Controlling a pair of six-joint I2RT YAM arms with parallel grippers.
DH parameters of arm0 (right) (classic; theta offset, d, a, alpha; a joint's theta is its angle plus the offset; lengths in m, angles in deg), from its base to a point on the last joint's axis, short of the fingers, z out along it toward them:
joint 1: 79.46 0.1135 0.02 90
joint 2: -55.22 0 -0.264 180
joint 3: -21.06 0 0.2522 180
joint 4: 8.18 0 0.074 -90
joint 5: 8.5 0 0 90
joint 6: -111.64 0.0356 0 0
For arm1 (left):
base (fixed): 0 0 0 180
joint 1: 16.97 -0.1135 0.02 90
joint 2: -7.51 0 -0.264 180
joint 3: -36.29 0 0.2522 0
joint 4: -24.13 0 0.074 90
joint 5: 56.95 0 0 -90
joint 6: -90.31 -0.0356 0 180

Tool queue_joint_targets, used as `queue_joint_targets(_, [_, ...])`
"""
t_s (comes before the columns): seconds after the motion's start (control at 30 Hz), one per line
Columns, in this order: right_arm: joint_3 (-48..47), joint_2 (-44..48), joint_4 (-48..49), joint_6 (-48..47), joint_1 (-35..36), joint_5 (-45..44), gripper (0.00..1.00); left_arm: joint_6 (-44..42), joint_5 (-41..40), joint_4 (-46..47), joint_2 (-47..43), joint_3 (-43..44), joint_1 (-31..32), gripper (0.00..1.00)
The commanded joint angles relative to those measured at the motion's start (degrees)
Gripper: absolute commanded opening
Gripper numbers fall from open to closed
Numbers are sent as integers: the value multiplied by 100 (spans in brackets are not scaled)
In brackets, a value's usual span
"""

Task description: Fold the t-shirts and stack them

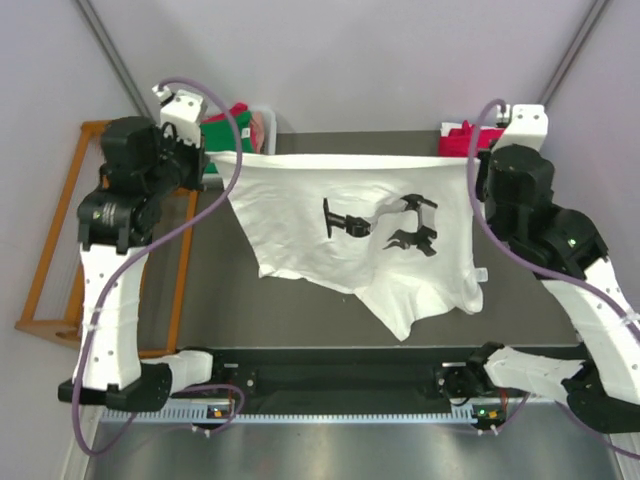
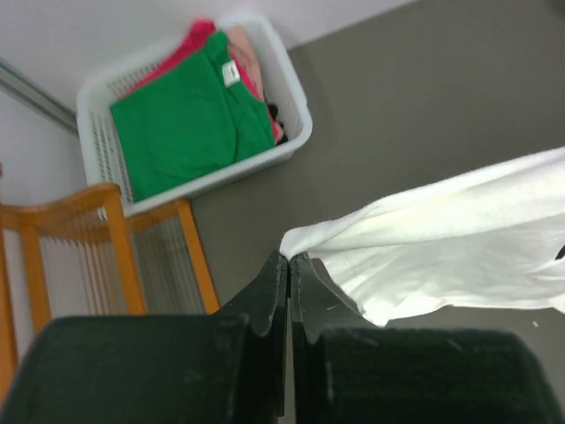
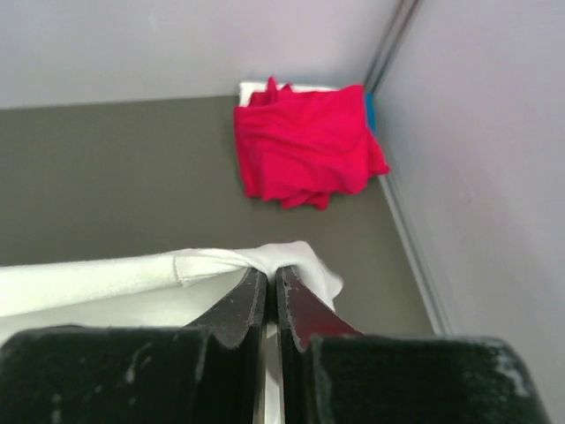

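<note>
Grips white t-shirt (image 1: 340, 230) by two corners. Left gripper (image 2: 290, 265) is clenched on the far-left corner and right gripper (image 3: 272, 281) on the far-right one, w/ cloth bunched at the fingertips in both wrist views.

Runs long axis L-R across far half of table (image 1: 300, 315), top edge drawn near straight btwn the two claws. Drapes the rest toward the near edge, narrowing to a crooked point at near-right. Carries a black printed graphic approx. centre-right and a small tag by the right-hand edge. Otherwise plain white, soft, lightly creased, w/ an uneven lower edge slanting from left down to that point. Cannot tell if the lower part touches the table.

Elsewhere:
- Green t-shirt (image 2: 185, 124) lies on top inside the white slatted basket (image 2: 296, 115) at far-left, flat-ish, label showing at its far end.
- Red t-shirts (image 2: 190, 44) peek out behind and beside it in the same basket, w/ a paler pink one along the right side.
- Orange wooden rack (image 2: 115, 238) stands just beside the basket, off the table's left side.
- Red pile (image 3: 305, 146) sits at the far-right corner by the wall — loosely folded and rumpled, apart from the white shirt's gripped corner.
</note>
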Motion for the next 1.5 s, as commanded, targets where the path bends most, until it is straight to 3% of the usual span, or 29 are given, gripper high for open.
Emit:
queue_joint_targets(0.0, [-505, -497, 115, 232, -972, 1050, 0, 32, -1058, 596, 499, -96, -123, 0])
queue_joint_targets(0.1, [-1488, -1332, -123, 426, -1229, 1335, 0, 146, -1164, 325, 1326, 1008, -131, 0])
queue_joint_targets(0.2, [-2202, -1537, -150, 357, -1117, 1257, 0, 191, -1016, 306, 1398, 1468, -131, 0])
queue_joint_targets(0.27, [-2360, -1221, 34, -29, -774, 775, 0, 208, -928, 297, 1013, 1645, -123, 0])
queue_joint_targets(0.37, [-2458, -677, 175, -609, 261, -437, 0, 147, -839, 568, 21, 1444, -131, 0])
queue_joint_targets(0.4, [-2441, -484, 210, -611, 926, -901, 0, 112, -883, 735, -304, 1104, -131, 0])
queue_joint_targets(0.5, [-2134, 553, 247, -385, 1704, -935, 0, 103, -954, 1141, -1500, 802, -131, 0])
queue_joint_targets(0.57, [-1627, 1388, 272, -180, 1514, -242, 0, 94, -1015, 1150, -2160, 828, -131, 0])
queue_joint_targets(0.6, [-1405, 1678, 420, -241, 938, 771, 0, 24, -1041, 1159, -2344, 854, -131, 0])
queue_joint_targets(0.67, [-1228, 2338, 834, -539, 128, 1857, 0, -90, -1155, 1133, -2732, 976, -123, 0])
queue_joint_targets(0.7, [-1393, 2427, 870, -610, -720, 2680, 0, -143, -1208, 950, -2768, 1273, -131, 0])
queue_joint_targets(0.77, [-2024, 2489, 941, -788, -975, 3028, 0, -126, -1270, 633, -2698, 1617, -140, 0])
queue_joint_targets(0.83, [-2386, 2358, 844, -813, -931, 2786, 0, -108, -1305, 438, -2724, 1733, -140, 0])
queue_joint_targets(1.0, [-1204, 2366, 958, -901, -992, 2365, 0, -205, -1288, 658, -2988, 542, -149, 0])
queue_joint_targets(1.17, [1020, 2226, 1915, -831, -983, 2153, 0, -213, -1129, 1139, -2821, -1068, -149, 0])
queue_joint_targets(1.33, [2662, 1849, 2880, -725, -992, 1986, 0, -564, -971, 2010, -2198, -2414, -140, 0])
queue_joint_targets(1.47, [3429, 1418, 3426, -533, -1097, 1854, 0, -749, -665, 2617, -1653, -3284, -131, 0])
